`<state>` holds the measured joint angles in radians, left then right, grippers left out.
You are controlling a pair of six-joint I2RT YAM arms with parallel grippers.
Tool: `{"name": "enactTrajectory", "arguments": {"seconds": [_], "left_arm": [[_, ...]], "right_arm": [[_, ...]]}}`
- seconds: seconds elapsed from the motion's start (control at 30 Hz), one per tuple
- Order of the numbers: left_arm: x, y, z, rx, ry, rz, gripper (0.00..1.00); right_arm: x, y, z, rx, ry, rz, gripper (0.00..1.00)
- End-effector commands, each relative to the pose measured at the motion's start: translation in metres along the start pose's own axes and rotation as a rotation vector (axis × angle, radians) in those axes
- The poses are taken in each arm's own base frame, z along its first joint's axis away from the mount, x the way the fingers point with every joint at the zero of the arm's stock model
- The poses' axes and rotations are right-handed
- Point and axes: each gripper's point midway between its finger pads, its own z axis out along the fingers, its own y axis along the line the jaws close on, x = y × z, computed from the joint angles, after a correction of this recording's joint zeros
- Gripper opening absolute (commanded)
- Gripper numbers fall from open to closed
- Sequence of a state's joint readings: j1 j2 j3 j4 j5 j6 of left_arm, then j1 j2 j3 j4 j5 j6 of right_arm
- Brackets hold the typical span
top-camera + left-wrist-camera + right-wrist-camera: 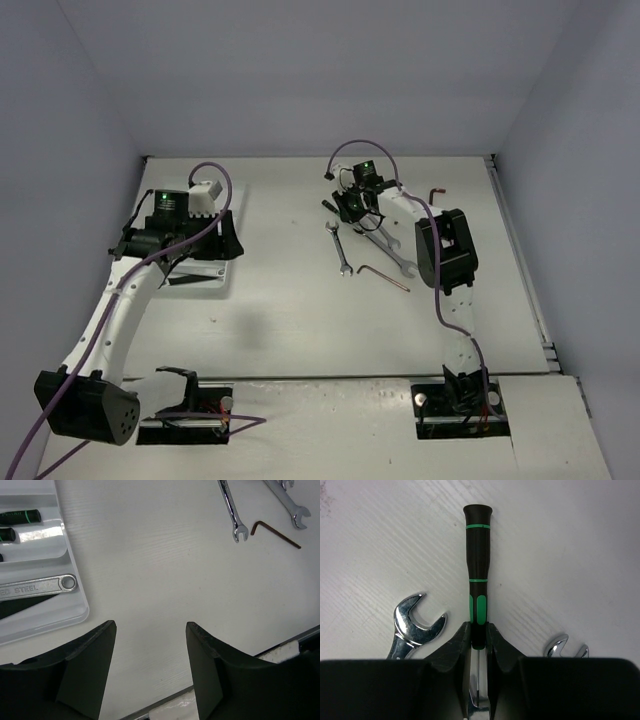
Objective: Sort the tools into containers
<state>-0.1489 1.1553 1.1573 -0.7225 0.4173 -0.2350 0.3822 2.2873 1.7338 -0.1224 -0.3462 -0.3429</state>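
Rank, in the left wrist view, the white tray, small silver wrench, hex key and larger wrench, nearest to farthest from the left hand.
1. White tray, just left of the left hand.
2. Small silver wrench, upper right.
3. Hex key, right of it.
4. Larger wrench, far top right.

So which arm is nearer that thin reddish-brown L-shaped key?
Right. The right gripper sits just beyond the reddish-brown L-shaped key, shut on a green-black screwdriver; the left gripper hangs far off by the white plastic tray.

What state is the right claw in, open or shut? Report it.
Shut on the thin black green-banded screwdriver: the right claw presses both fingers against its handle.
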Motion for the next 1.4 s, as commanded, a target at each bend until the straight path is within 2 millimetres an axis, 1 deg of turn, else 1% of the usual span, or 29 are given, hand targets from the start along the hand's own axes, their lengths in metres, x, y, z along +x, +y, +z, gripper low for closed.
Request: {"name": "enactTrajectory", "arguments": {"seconds": [0.0, 0.03, 0.07, 0.1, 0.2, 0.23, 0.27, 0.33, 0.37, 0.43, 0.5, 0.53, 0.6, 0.67, 0.73, 0.87, 1.03, 1.13, 1.23, 1.37], "left_arm": [[-0.043, -0.011, -0.028, -0.026, -0.152, 0.244, 0.55], [-0.046, -0.013, -0.029, -0.037, -0.160, 0.280, 0.55], [-0.051, -0.011, -0.032, -0.051, -0.173, 0.311, 0.55], [-0.056, -0.014, -0.034, -0.055, -0.183, 0.398, 0.55], [-0.072, -0.024, -0.038, -0.079, -0.215, 0.582, 0.55], [-0.074, -0.027, -0.037, -0.083, -0.220, 0.626, 0.55], [-0.077, -0.023, -0.036, -0.102, -0.218, 0.657, 0.55], [-0.082, -0.037, -0.030, -0.105, -0.227, 0.821, 0.55], [-0.082, -0.045, -0.027, -0.099, -0.230, 0.875, 0.55], [-0.087, -0.056, -0.022, -0.093, -0.258, 0.976, 0.55], [-0.091, -0.064, -0.020, -0.084, -0.287, 1.050, 0.55], [-0.093, -0.070, -0.019, -0.073, -0.311, 1.110, 0.55], [-0.088, -0.084, -0.017, -0.021, -0.340, 1.207, 0.55], [-0.088, -0.096, -0.017, 0.011, -0.381, 1.348, 0.55], [-0.086, -0.104, -0.014, 0.027, -0.405, 1.430, 0.55], [-0.071, -0.115, -0.008, 0.103, -0.401, 1.551, 0.55], [-0.051, -0.130, -0.002, 0.200, -0.392, 1.612, 0.55], [-0.037, -0.129, 0.005, 0.231, -0.352, 1.633, 0.55], [-0.032, -0.128, 0.009, 0.226, -0.338, 1.657, 0.55], [-0.039, -0.128, 0.011, 0.201, -0.335, 1.682, 0.55]], "right_arm": [[-0.059, 0.019, -0.048, -0.051, -0.111, -0.119, 0.00], [-0.072, 0.029, -0.063, -0.087, -0.151, -0.142, 0.00], [-0.078, 0.031, -0.072, -0.087, -0.168, -0.156, 0.00], [-0.085, 0.045, -0.082, -0.138, -0.199, -0.167, 0.00], [-0.095, 0.075, -0.106, -0.236, -0.247, -0.160, 0.00], [-0.096, 0.082, -0.111, -0.254, -0.254, -0.155, 0.00], [-0.097, 0.088, -0.115, -0.268, -0.260, -0.161, 0.00], [-0.097, 0.112, -0.130, -0.328, -0.271, -0.140, 0.00], [-0.098, 0.119, -0.137, -0.348, -0.278, -0.131, 0.00], [-0.094, 0.137, -0.145, -0.409, -0.278, -0.121, 0.00], [-0.091, 0.148, -0.151, -0.437, -0.275, -0.110, 0.00], [-0.089, 0.161, -0.156, -0.472, -0.275, -0.111, 0.00], [-0.088, 0.176, -0.166, -0.508, -0.280, -0.113, 0.00], [-0.084, 0.193, -0.173, -0.544, -0.275, -0.121, 0.00], [-0.081, 0.200, -0.177, -0.561, -0.271, -0.114, 0.00], [-0.078, 0.210, -0.186, -0.595, -0.270, -0.104, 0.00], [-0.080, 0.216, -0.203, -0.620, -0.297, -0.112, 0.00], [-0.078, 0.220, -0.209, -0.646, -0.299, -0.109, 0.00], [-0.076, 0.228, -0.217, -0.690, -0.305, -0.110, 0.00], [-0.076, 0.234, -0.224, -0.707, -0.312, -0.120, 0.00]]}}
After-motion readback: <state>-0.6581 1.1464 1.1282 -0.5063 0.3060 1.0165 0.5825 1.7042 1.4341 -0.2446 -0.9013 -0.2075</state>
